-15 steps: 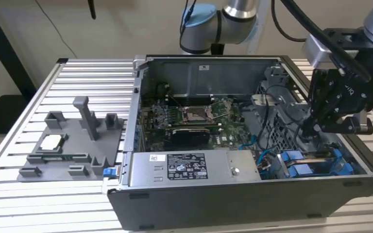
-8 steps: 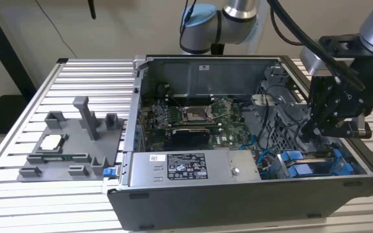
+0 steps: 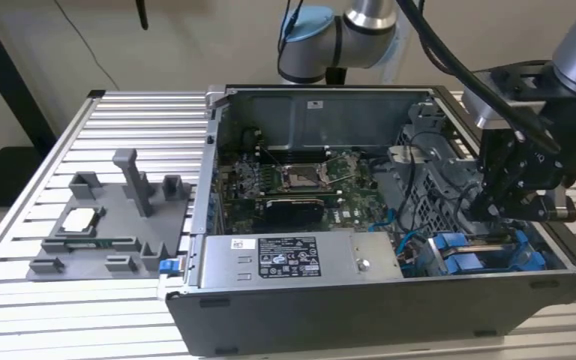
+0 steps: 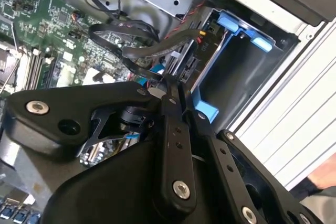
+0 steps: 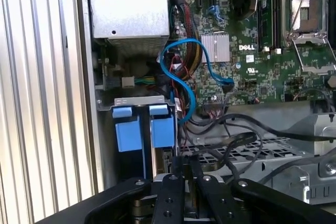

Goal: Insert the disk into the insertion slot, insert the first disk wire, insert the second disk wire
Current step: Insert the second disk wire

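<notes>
I see my gripper (image 3: pixel 513 206) down inside the open computer case (image 3: pixel 368 315), over the drive bay (image 3: pixel 488 251) with its blue fittings; in the second wrist view the fingers (image 4: pixel 176 103) look pressed close together at the tips, near a black cable (image 4: pixel 157 51); whether they clench it I cannot tell; the disk in its blue carrier (image 5: pixel 144 129) sits in the bay just beyond the fingertips; a blue wire (image 5: pixel 181 72) loops beside it.

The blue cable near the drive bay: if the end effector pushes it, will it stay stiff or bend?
Probably it bends: the blue cable already lies in a loose loop. It looks thin, so likely light. One end seems plugged into the motherboard, so it may spring back.
</notes>
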Robot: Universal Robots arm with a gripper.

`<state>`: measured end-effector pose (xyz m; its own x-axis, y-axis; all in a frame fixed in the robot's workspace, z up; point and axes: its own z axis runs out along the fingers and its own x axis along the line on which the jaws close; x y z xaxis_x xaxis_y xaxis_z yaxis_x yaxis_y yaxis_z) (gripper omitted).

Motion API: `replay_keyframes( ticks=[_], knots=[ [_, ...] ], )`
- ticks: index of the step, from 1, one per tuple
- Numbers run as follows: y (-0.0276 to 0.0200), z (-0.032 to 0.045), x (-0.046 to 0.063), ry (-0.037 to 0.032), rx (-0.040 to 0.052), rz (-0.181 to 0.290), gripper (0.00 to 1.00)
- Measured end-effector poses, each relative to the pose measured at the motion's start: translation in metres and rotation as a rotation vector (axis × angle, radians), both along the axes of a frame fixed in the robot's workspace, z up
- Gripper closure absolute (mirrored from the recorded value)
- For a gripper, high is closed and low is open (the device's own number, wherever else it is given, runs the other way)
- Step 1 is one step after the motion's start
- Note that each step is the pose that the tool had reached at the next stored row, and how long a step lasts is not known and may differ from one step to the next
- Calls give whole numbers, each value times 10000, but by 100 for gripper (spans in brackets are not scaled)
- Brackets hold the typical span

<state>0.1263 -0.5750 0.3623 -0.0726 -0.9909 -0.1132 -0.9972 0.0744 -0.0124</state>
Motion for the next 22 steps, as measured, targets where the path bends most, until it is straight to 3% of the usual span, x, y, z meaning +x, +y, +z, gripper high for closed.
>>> replay_keyframes(
  ticks=[8,16,22],
  knots=[
    [-42,-46,13,-156,-191,4,84],
    [-42,-136,17,-421,-200,22,84],
    [-38,-169,19,-533,-199,121,84]
  ],
)
